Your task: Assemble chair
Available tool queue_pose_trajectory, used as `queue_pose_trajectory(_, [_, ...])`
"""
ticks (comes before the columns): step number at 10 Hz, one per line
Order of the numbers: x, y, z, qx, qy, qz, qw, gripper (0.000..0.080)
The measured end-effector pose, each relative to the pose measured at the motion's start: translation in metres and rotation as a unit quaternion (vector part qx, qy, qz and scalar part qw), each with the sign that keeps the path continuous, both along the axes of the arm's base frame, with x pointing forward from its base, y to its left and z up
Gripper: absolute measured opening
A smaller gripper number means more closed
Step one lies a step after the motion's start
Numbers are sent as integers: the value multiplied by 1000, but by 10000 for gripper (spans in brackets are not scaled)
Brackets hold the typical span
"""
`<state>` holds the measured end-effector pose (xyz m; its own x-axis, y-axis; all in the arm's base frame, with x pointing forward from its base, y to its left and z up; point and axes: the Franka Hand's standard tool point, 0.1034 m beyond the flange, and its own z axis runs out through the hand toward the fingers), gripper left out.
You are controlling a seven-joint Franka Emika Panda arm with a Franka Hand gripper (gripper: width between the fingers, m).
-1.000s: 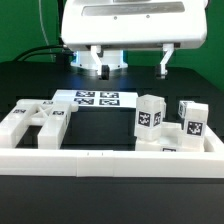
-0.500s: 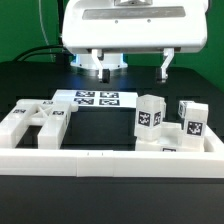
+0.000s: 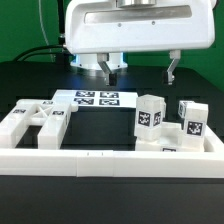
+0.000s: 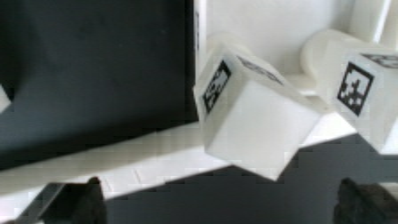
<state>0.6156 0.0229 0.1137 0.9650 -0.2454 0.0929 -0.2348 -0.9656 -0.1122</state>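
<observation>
The chair lies in loose white tagged pieces on the black table. One frame piece with two joined bars lies at the exterior view's left. Two upright blocks stand at its right, one (image 3: 150,114) nearer the middle and one (image 3: 191,118) further right. My gripper (image 3: 139,68) hangs above and behind them, open wide and empty, touching nothing. In the wrist view the nearer block (image 4: 260,112) with its tag fills the middle and the other block (image 4: 363,88) stands beside it. My gripper (image 4: 222,203) shows only as dark fingertips (image 4: 71,202) far apart.
The marker board (image 3: 97,98) lies flat behind the pieces. A long white rail (image 3: 110,156) runs along the front and turns up the sides, fencing in the parts; it also shows in the wrist view (image 4: 107,165). Black cables lie at the back left.
My gripper has shifted toward the exterior view's right and slightly lower. It stays open. The chair pieces have not moved.
</observation>
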Motion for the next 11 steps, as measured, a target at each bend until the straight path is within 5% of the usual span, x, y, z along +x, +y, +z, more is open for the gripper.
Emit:
queue_pose_trajectory(1, [-2, 1, -1, 8, 32, 4, 999, 649])
queue_pose_trajectory(3, [5, 10, -3, -21, 26, 50, 998, 649])
queue_pose_trajectory(5, [5, 8, -3, -22, 25, 62, 997, 649])
queue_pose_trajectory(11, [6, 9, -10, -62, 16, 332, 941, 649])
